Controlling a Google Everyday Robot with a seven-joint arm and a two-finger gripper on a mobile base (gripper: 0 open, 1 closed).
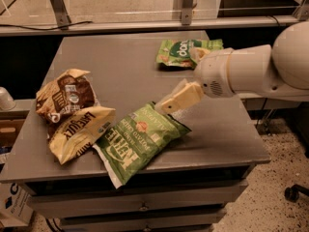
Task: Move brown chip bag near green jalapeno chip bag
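Note:
The brown chip bag lies crinkled at the table's left front, dark brown above and cream-yellow below. Its cream end touches the left edge of the green jalapeno chip bag, which lies flat at the front middle with white "KETTLE" lettering. My gripper hangs just above the far right corner of the green bag, well to the right of the brown bag. It holds nothing that I can see. The white arm reaches in from the right.
A smaller lime-green bag lies at the back right of the grey table, partly behind my arm. The table's front edge has drawers below. A rail runs behind the table. A white cup stands off the left edge.

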